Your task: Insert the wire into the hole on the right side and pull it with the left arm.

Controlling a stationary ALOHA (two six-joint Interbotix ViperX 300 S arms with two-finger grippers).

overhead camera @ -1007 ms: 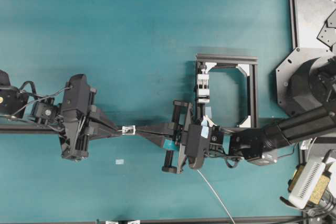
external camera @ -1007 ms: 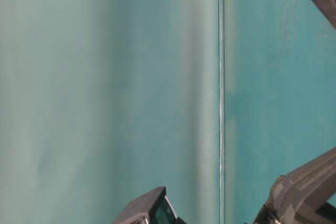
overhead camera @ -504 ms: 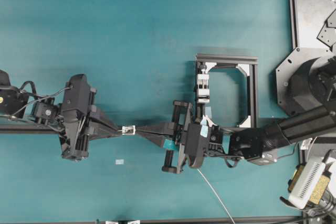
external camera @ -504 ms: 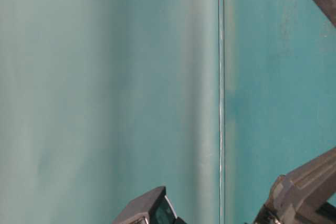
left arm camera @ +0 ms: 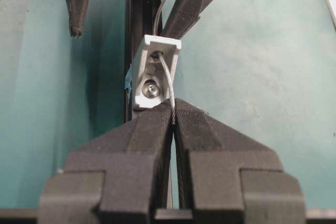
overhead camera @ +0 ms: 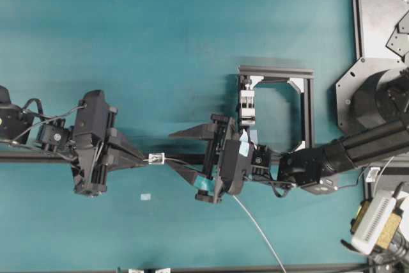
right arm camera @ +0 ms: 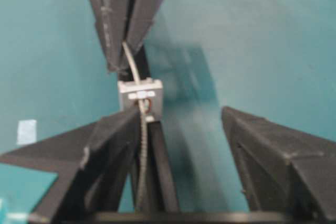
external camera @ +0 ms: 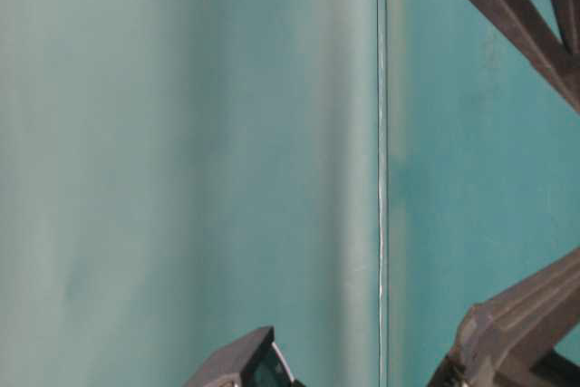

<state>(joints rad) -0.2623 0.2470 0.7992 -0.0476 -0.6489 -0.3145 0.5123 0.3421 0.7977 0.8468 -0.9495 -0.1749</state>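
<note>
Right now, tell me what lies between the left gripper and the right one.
In the overhead view, the small white block with the hole sits between the left gripper and the open right gripper. The wire runs through it into the left gripper's shut jaws.

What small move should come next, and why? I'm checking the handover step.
Probably the left tool should draw back, pulling the wire through the hole: its fingers are pinched on the wire past the block, and the right tool stands open, off it.

Evenly lit overhead, soft shadows; blurred and washed out at table level; soft focus at right wrist.
</note>
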